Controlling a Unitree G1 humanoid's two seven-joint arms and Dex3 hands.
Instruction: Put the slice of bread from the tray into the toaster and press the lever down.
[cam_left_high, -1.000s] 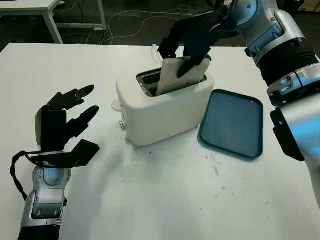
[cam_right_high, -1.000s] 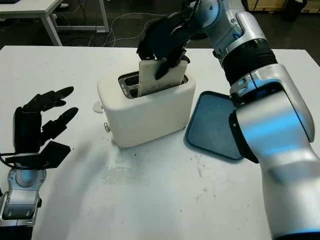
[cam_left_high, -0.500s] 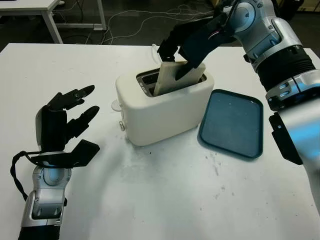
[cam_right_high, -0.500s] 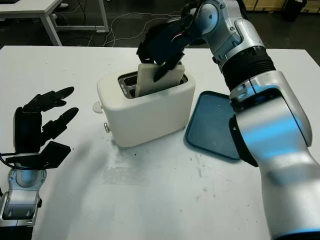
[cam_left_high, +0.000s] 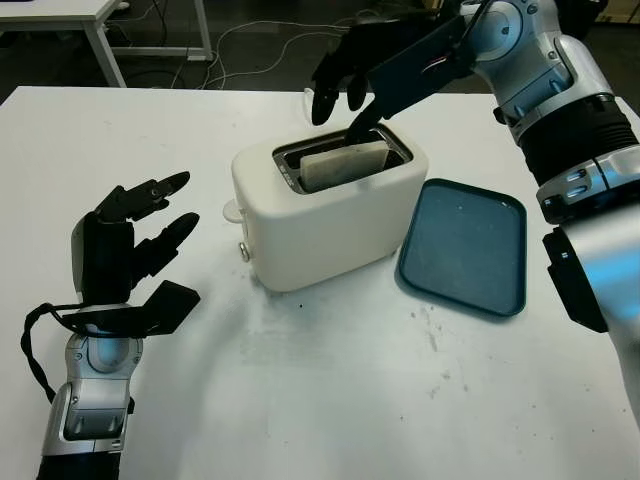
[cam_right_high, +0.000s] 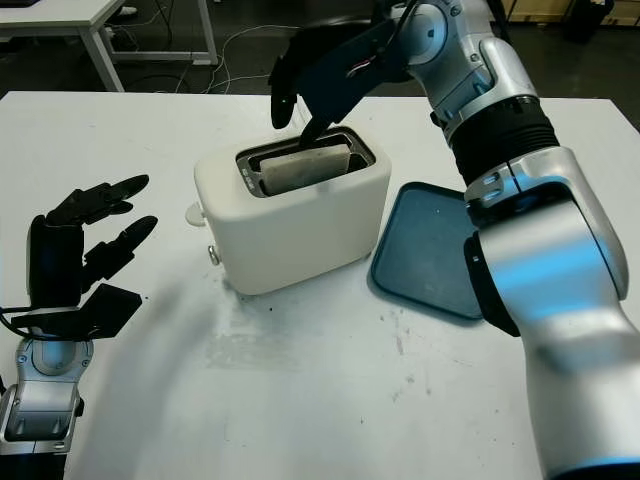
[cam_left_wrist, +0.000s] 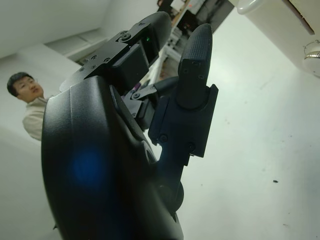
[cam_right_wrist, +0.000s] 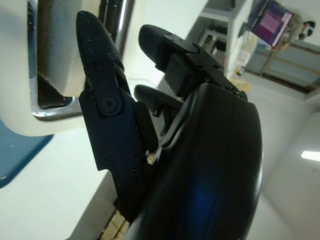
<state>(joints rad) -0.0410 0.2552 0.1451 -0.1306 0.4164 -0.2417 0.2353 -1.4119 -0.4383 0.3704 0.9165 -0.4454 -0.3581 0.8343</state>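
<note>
White table (cam_left_high: 330, 390): carries the toaster (cam_left_high: 330, 225) at centre and the blue tray (cam_left_high: 465, 245) just to its right, bare. Toaster: cream body, its lever (cam_left_high: 232, 211) on the end facing my left side. My right hand (cam_left_high: 350, 80): open, above the toaster's far edge, holding nothing; one fingertip seems to touch the bread's top edge, though contact is hard to judge. My left hand (cam_left_high: 125, 240): open, near-left, well apart. Bread (cam_left_high: 345, 165): sunk in the slot, just below my right hand.
</note>
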